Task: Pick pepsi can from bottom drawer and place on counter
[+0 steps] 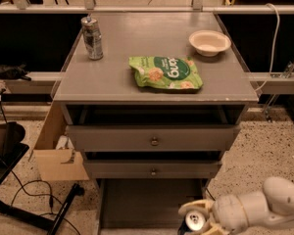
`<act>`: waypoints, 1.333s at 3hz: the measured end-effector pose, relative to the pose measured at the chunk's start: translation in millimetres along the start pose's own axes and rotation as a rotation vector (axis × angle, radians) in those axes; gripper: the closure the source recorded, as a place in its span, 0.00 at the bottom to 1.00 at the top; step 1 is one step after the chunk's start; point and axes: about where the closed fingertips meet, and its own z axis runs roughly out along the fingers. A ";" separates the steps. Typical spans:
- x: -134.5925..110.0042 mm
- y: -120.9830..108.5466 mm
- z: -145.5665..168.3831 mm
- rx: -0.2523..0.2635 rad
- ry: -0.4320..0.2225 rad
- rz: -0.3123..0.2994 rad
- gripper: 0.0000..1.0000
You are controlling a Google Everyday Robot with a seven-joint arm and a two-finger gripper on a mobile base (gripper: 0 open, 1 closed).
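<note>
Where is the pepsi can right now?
The pepsi can is at the bottom of the camera view, right of middle, gripped by the gripper over the front right corner of the open bottom drawer.

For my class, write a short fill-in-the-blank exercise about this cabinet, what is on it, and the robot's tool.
1. The snack bag on the counter is ____ in colour.
2. The silver can stands ____, not on its side.
3. The tool, shut on the pepsi can, is over the open ____ drawer.
Missing words: green; upright; bottom.
</note>
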 end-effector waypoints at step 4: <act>-149.3 -9.0 -20.8 0.086 0.053 -0.026 1.00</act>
